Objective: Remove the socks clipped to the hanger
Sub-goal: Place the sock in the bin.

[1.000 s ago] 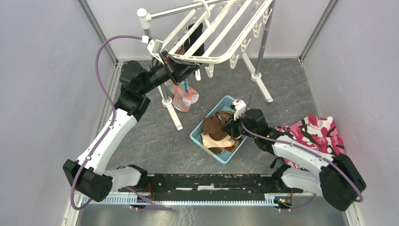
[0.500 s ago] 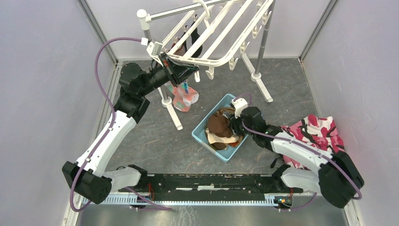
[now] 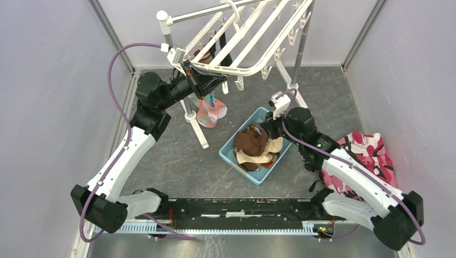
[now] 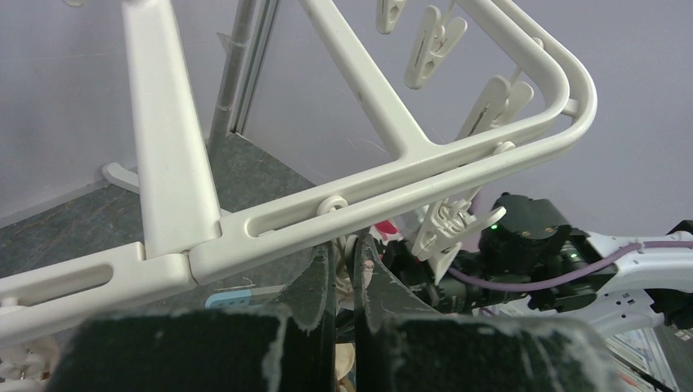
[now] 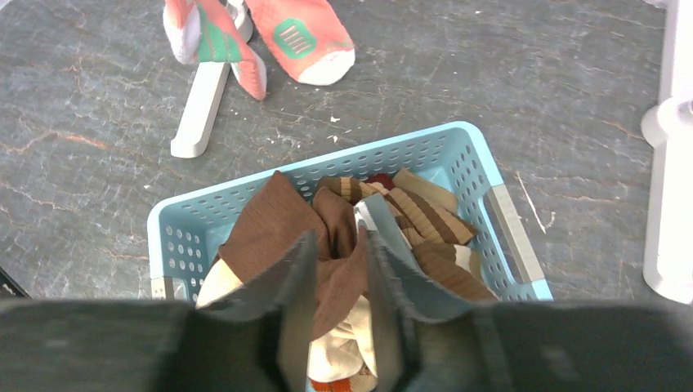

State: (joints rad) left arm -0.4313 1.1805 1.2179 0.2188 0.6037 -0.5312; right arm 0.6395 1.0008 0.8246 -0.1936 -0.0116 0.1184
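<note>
L claw [image 4: 345,255] pressed together under hanger [image 4: 392,188]; R claw [image 5: 339,245] part-spread (gap shows) over socks [image 5: 266,219] in basket [image 5: 176,238].

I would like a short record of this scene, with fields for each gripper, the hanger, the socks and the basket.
left gripper: shut, at the near rail of the hanger
right gripper: jaws apart, above the basket
hanger: black sock and coral pink socks hanging under it
basket: light blue, holds brown and striped socks
aside: camouflage cloth heap on the right
</note>
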